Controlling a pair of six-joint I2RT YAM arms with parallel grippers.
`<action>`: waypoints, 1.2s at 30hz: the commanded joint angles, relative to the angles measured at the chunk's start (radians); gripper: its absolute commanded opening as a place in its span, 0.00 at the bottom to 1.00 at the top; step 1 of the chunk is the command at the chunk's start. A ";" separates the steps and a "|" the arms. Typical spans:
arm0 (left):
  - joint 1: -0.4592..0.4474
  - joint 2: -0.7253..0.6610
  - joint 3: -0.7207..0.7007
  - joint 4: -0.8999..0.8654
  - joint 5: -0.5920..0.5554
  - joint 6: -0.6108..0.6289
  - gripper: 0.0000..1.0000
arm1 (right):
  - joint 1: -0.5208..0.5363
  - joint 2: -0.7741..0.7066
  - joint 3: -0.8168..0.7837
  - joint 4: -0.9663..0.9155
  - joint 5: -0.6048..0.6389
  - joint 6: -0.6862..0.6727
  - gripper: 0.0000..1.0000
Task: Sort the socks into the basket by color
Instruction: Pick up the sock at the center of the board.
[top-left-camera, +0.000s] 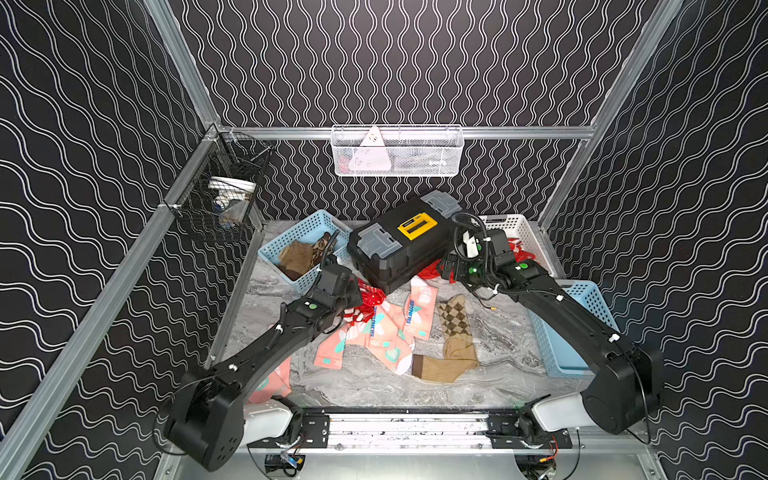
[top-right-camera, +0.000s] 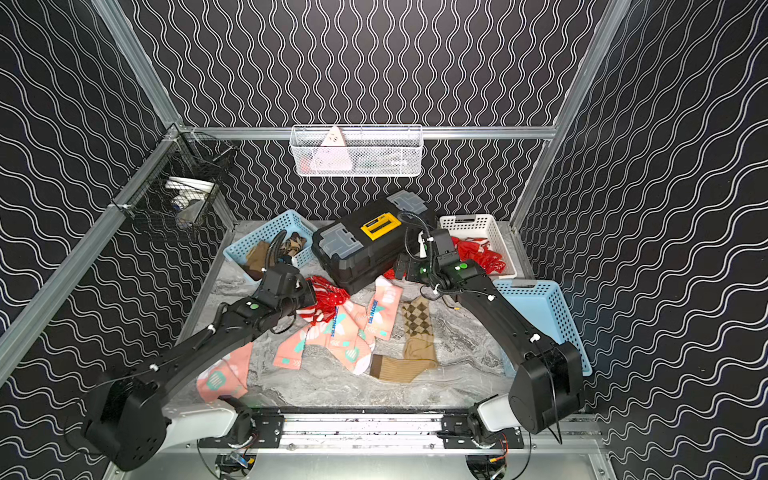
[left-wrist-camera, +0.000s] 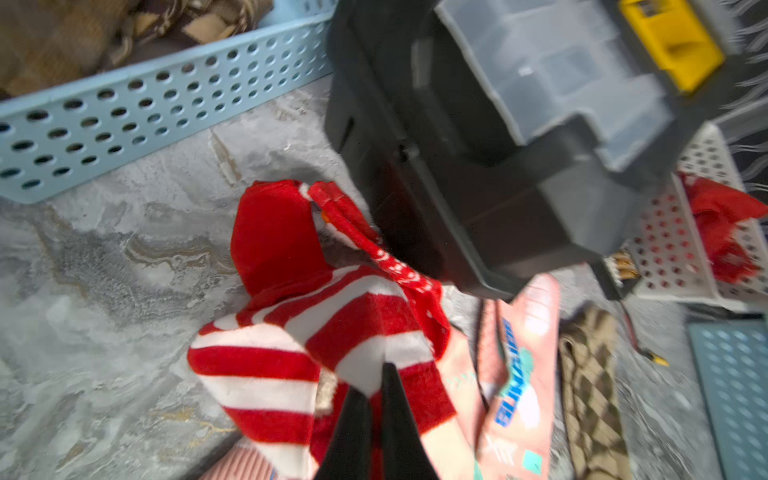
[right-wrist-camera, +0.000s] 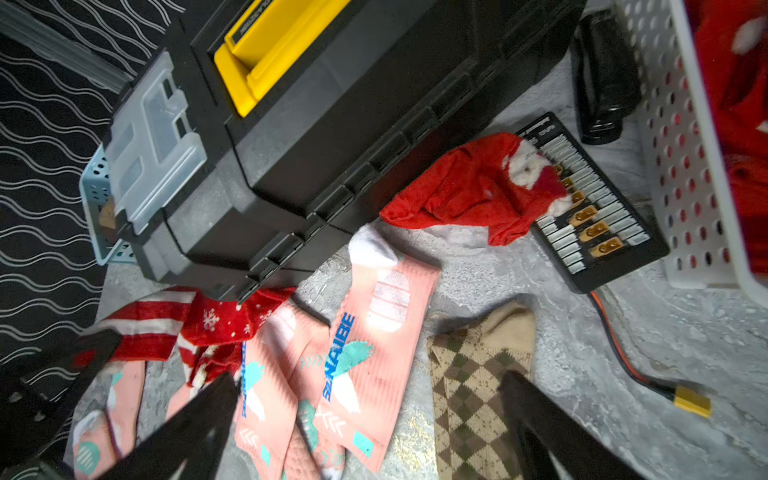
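Beside the black toolbox (top-left-camera: 399, 249), on the marble table (top-left-camera: 365, 386), the left gripper (left-wrist-camera: 376, 380) has its fingers pressed together on a raised fold of the red-and-white striped sock (left-wrist-camera: 266, 357), and the cloth tents up at the tips. The right gripper (right-wrist-camera: 370, 382) hangs with fingers wide apart above the pink socks (right-wrist-camera: 365, 345) and the brown argyle sock (right-wrist-camera: 469, 374), holding nothing. A red Santa sock (right-wrist-camera: 469, 187) lies against the toolbox. More red socks sit in the white basket (top-left-camera: 528, 237), brown ones in the blue basket (top-left-camera: 293, 233).

The striped sock is light, limp and fuzzy. It should droop when lifted and may drag the snowflake sock (right-wrist-camera: 224, 320) lying against it, though blur makes any tangle hard to judge. A doubled fold near the middle looks the safest hold, since one thin layer could slip out
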 joint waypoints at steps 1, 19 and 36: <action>-0.015 -0.063 -0.008 -0.032 0.084 0.046 0.00 | 0.014 -0.013 -0.007 -0.015 -0.099 -0.003 1.00; -0.125 -0.219 0.010 0.064 0.415 0.192 0.00 | 0.145 0.020 -0.074 0.299 -0.608 0.113 1.00; -0.128 -0.229 0.038 0.136 0.532 0.201 0.00 | 0.180 0.109 -0.218 0.762 -0.890 0.356 0.83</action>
